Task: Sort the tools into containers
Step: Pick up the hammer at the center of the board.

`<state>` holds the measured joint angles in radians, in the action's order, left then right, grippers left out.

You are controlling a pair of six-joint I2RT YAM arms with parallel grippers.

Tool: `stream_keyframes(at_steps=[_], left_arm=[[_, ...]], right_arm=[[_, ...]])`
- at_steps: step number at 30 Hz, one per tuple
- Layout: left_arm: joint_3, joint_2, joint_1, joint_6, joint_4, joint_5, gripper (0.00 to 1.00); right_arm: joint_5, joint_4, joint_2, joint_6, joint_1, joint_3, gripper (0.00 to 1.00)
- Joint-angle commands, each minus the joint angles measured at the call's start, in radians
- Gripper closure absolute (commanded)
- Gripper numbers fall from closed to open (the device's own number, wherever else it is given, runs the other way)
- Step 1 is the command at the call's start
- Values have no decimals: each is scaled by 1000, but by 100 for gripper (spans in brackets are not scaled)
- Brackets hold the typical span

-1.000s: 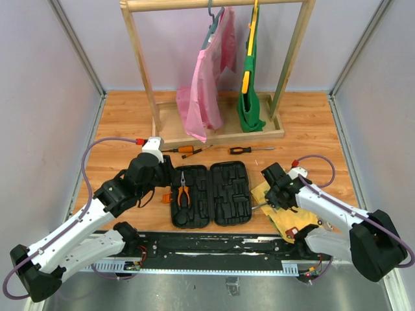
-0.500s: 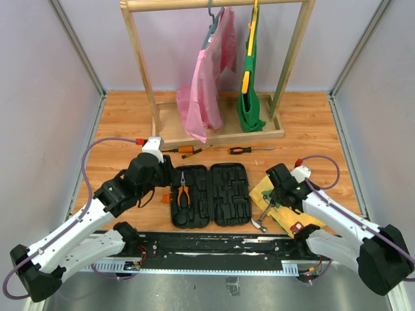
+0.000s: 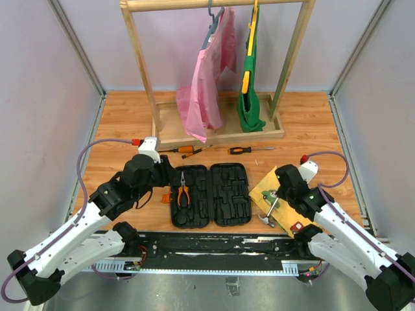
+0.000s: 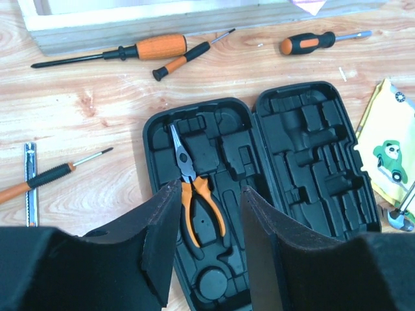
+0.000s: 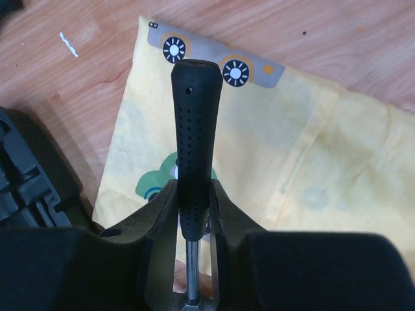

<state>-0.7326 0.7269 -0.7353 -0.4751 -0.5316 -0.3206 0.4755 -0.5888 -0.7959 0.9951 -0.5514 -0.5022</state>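
Right pincer (image 5: 193, 194): mine, clamped on hammer (image 5: 194, 116) at black perforated handle, over yellow cloth (image 5: 305, 149) printed with cartoon vehicles. Tool case (image 4: 311, 155) open at cloth's 9 o'clock, orange pliers (image 4: 198, 194) in left half. Left pincer (image 4: 209, 201): half-wide, empty, above case. Screwdrivers (image 4: 152, 47) at case's 12 o'clock.

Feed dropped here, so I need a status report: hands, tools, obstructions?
Right hand shut on hammer, above yellow cloth. Left hand open over case, orange pliers slotted. Screwdrivers loose on table; case unobstructed.
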Motion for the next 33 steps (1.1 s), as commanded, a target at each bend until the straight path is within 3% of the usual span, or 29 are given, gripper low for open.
stream_keyframes(at_steps=[1, 6, 12, 18, 25, 30, 33], left_arm=[[13, -38, -3, 12, 47, -3, 53], [27, -60, -3, 30, 91, 35, 50], [38, -78, -3, 23, 126, 51, 47], [55, -88, -3, 29, 199, 118, 46], [26, -91, -3, 27, 203, 130, 44], [6, -99, -3, 17, 247, 193, 41], [-15, -96, -3, 19, 257, 201, 40]], right_arm=[[63, -10, 69, -176, 11, -51, 99], [-108, 107, 171, -396, 12, -49, 99], [-288, 215, 234, -525, 12, -70, 99], [-408, 309, 232, -604, 10, -101, 99], [-688, 515, 128, -703, 4, -132, 99], [-706, 764, 56, -674, -62, -113, 99], [-658, 874, -15, -708, -164, -123, 100]])
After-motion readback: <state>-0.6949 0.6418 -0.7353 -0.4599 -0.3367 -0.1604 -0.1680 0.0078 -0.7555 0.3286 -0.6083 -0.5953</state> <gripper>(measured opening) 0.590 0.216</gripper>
